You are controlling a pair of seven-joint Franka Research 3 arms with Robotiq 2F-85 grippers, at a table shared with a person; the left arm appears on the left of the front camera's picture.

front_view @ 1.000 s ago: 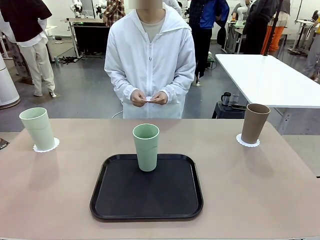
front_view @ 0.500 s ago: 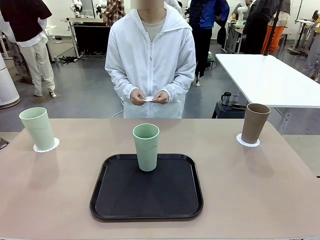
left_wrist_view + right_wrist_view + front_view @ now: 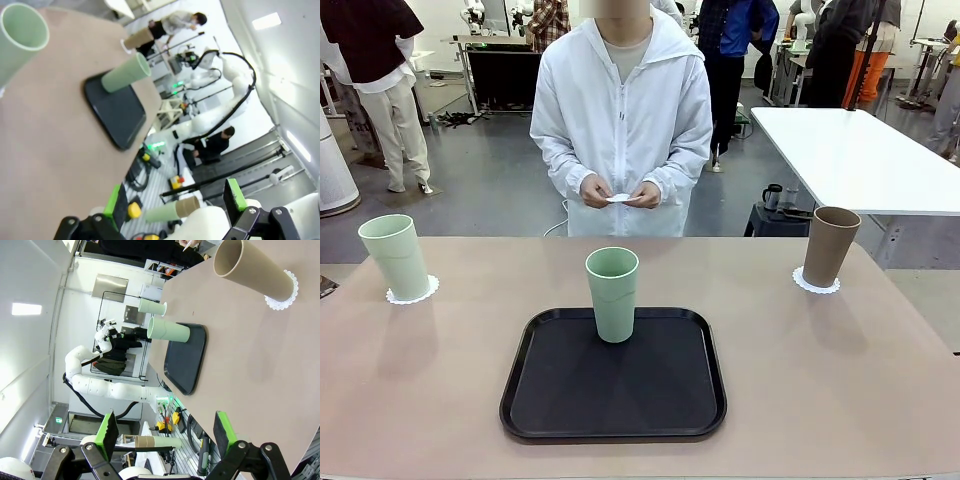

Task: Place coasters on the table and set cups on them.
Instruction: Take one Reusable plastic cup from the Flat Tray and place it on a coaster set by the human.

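Note:
On the beige table [image 3: 440, 400], a pale green cup [image 3: 395, 257] stands on a coaster [image 3: 415, 294] at the far left. A brown cup [image 3: 829, 246] stands on another coaster [image 3: 816, 286] at the far right. A second green cup [image 3: 612, 294] stands on the black tray [image 3: 613, 385] in the middle, with no coaster under it. The person across the table holds a third coaster [image 3: 618, 198] in both hands. My left gripper [image 3: 175, 200] is open above the table's left end, near the green cup [image 3: 20, 40]. My right gripper [image 3: 165, 432] is open, off to the side of the brown cup [image 3: 255, 272].
A white table [image 3: 850, 155] stands behind at the right. Other people stand farther back. Bare tabletop lies on both sides of the tray [image 3: 187, 357] and in front of it.
The person's hands have shifted slightly with the coaster. The cups, the tray and both grippers have not moved.

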